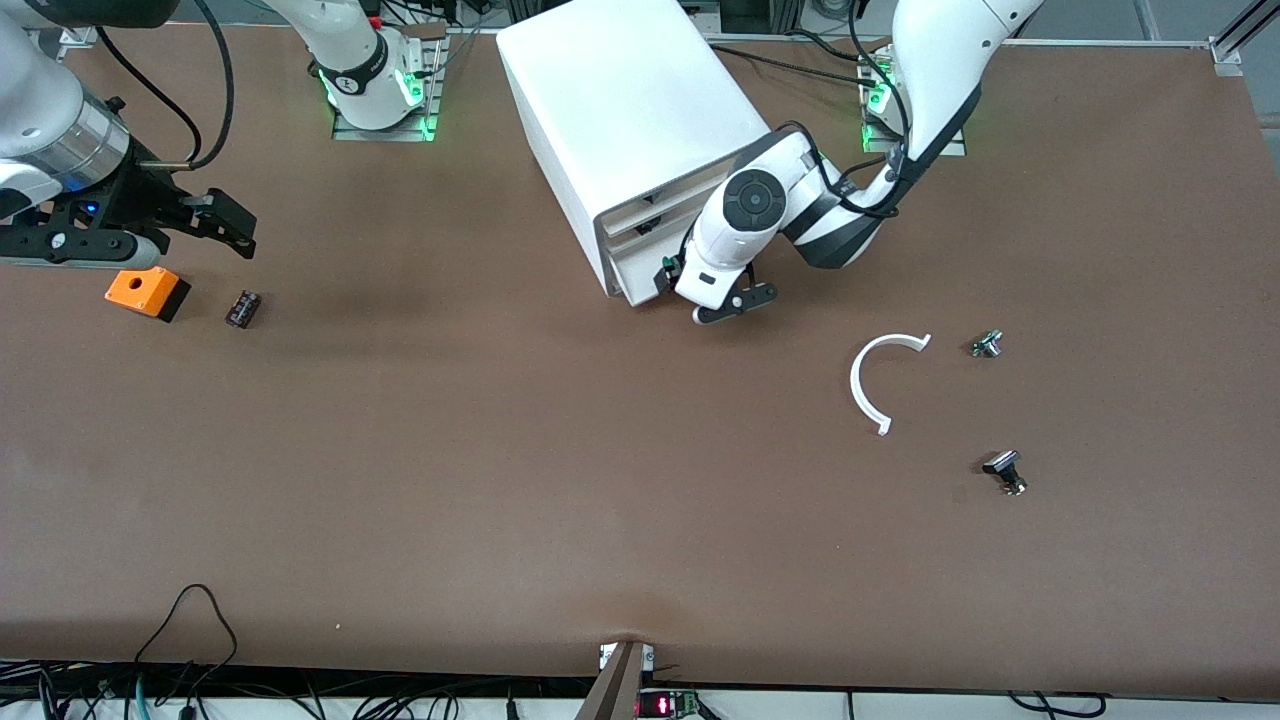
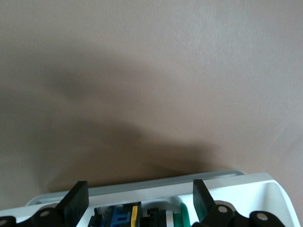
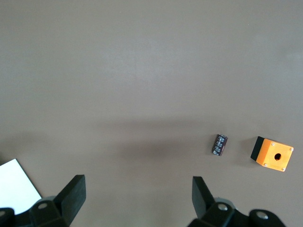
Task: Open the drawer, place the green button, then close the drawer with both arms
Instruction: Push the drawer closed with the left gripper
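The white cabinet (image 1: pixel 620 110) stands at the robots' side of the table, mid-table. Its low drawer (image 1: pixel 632 282) is pulled out a little, and in the left wrist view its white rim (image 2: pixel 156 185) and tray show. My left gripper (image 1: pixel 700 293) is open just over this drawer (image 2: pixel 138 191). In the tray between its fingers lies the button, with a green cap (image 2: pixel 183 215) and a black body, beside a blue and yellow part (image 2: pixel 118 217). My right gripper (image 1: pixel 232 222) is open and empty (image 3: pixel 138 184), up over the table at the right arm's end.
An orange box with a hole (image 1: pixel 147 293) (image 3: pixel 273 153) and a small dark cylinder (image 1: pixel 243 308) (image 3: pixel 219 144) lie below the right gripper. A white C-shaped strip (image 1: pixel 880 385) and two small knobbed parts (image 1: pixel 987 344) (image 1: pixel 1005 472) lie toward the left arm's end.
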Robot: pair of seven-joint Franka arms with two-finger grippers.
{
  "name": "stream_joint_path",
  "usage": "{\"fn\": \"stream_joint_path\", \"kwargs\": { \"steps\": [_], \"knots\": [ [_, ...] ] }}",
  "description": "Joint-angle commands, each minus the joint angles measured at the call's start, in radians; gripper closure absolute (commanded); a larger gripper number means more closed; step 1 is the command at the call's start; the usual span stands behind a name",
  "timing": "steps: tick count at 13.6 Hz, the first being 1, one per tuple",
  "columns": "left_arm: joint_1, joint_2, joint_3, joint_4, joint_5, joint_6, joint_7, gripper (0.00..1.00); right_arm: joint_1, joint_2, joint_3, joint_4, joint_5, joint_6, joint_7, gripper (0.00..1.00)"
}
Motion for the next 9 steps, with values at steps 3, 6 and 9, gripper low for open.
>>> {"fn": "stream_joint_path", "kwargs": {
  "steps": [3, 6, 9],
  "knots": [
    [-0.013, 0.014, -0.034, -0.02, -0.108, -0.01, -0.018, 0.03, -0.037, -0.02, 0.028, -0.033, -0.009, 0.031, 0.007, 0.01],
    [-0.021, 0.014, -0.04, -0.02, -0.133, -0.01, -0.018, 0.03, -0.037, -0.011, 0.027, -0.022, -0.004, 0.026, 0.019, 0.01],
    [-0.027, 0.015, -0.039, -0.02, -0.133, -0.01, -0.018, 0.03, -0.034, -0.011, 0.024, -0.019, -0.004, 0.026, 0.096, 0.01]
  ]
}}
